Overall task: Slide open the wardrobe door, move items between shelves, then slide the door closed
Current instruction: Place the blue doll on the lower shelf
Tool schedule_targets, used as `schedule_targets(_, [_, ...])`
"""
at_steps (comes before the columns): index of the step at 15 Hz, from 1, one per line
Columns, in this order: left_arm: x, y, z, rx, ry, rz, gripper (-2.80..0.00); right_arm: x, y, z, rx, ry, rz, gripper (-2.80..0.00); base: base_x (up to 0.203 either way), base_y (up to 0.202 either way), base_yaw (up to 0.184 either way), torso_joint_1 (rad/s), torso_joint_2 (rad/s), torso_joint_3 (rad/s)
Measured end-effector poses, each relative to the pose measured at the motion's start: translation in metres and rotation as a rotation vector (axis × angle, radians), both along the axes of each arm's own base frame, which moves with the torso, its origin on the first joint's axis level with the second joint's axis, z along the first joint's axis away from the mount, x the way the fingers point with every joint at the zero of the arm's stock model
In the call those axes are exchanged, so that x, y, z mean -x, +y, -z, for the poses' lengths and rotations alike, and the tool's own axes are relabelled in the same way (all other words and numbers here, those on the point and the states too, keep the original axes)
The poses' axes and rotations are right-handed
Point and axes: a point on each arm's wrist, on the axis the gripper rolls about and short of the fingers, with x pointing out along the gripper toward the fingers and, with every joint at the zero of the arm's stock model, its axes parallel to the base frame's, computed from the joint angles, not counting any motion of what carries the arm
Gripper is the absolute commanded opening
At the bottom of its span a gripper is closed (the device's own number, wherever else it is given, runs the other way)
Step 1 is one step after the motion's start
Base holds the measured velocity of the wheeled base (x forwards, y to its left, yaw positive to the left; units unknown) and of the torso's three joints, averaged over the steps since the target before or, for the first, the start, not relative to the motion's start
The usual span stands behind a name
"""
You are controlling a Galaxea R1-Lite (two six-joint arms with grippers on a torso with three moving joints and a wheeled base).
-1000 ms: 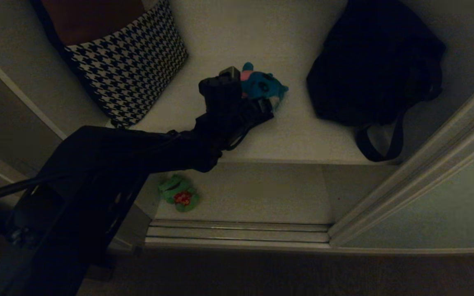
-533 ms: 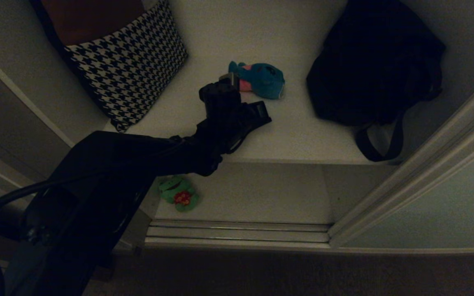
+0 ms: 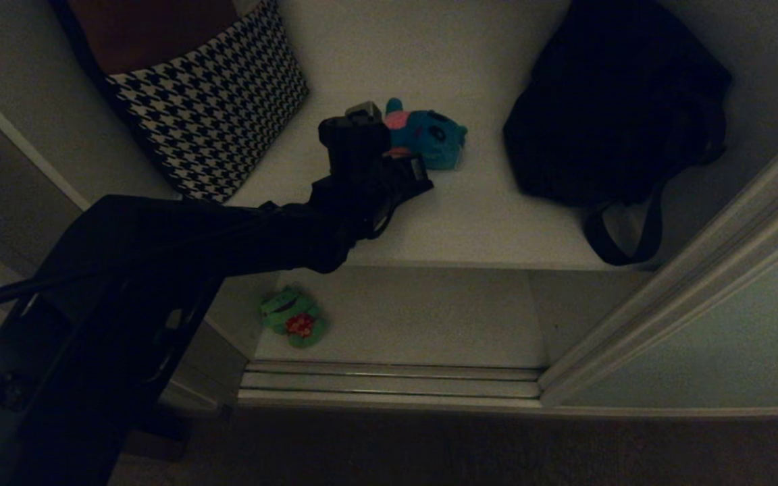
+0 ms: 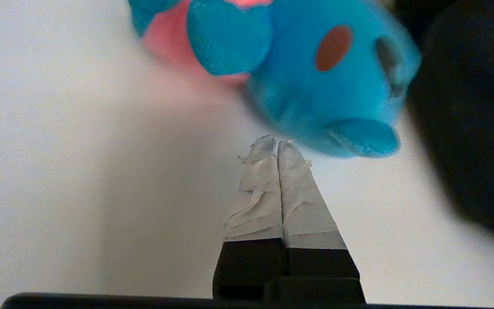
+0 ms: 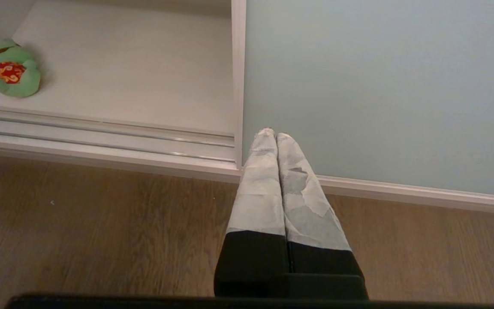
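The blue plush toy point(image 3: 429, 138) with a pink patch lies on the upper white shelf point(image 3: 470, 223). My left gripper point(image 4: 277, 143) is shut and empty, its taped tips just short of the blue toy point(image 4: 315, 73) and not around it. In the head view the left gripper point(image 3: 392, 152) sits at the toy's left side. The green plush toy point(image 3: 292, 317) with a red spot rests on the lower shelf point(image 3: 416, 310), near its left wall. The sliding wardrobe door point(image 3: 733, 337) stands open at the right. My right gripper point(image 5: 271, 134) is shut and parked low by the door point(image 5: 380, 86).
A houndstooth cushion point(image 3: 206, 108) leans at the shelf's back left. A black strapped bag point(image 3: 612, 101) fills its right side, close to the blue toy. The metal door track point(image 3: 389, 381) runs along the wardrobe's front, and a wood floor point(image 5: 101, 236) lies before it.
My left gripper's fingers have closed, and the blue toy is not between them. The toy has turned a little on the shelf. The left arm has shifted slightly to the left.
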Motion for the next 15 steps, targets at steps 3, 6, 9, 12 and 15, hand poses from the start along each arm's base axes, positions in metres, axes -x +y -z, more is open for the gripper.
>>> schedule_targets(3, [0.008, -0.001, -0.01, -0.071, -0.016, 0.004, -2.8, 0.0, 0.0, 0.0, -0.001, 0.0, 0.0, -2.8, 0.0, 0.0, 0.0, 0.0, 0.0, 0.0])
schedule_targets(6, [0.017, 0.001, -0.021, -0.095, -0.005, 0.004, -2.8, 0.0, 0.0, 0.0, 0.0, 0.0, 0.0, -2.8, 0.0, 0.0, 0.0, 0.0, 0.0, 0.0])
schedule_targets(9, [0.028, 0.001, -0.034, -0.082, -0.024, 0.008, -2.8, 0.0, 0.0, 0.0, 0.0, 0.0, 0.0, -2.8, 0.0, 0.0, 0.0, 0.0, 0.0, 0.0])
schedule_targets(12, [0.04, 0.006, -0.053, -0.068, -0.059, 0.011, -2.8, 0.0, 0.0, 0.0, 0.0, 0.0, 0.0, -2.8, 0.0, 0.0, 0.0, 0.0, 0.0, 0.0])
schedule_targets(15, [0.053, 0.014, -0.066, -0.103, -0.059, 0.011, 0.0, 0.0, 0.0, 0.0, 0.0, 0.0, 0.0, -2.8, 0.0, 0.0, 0.0, 0.0, 0.0, 0.0])
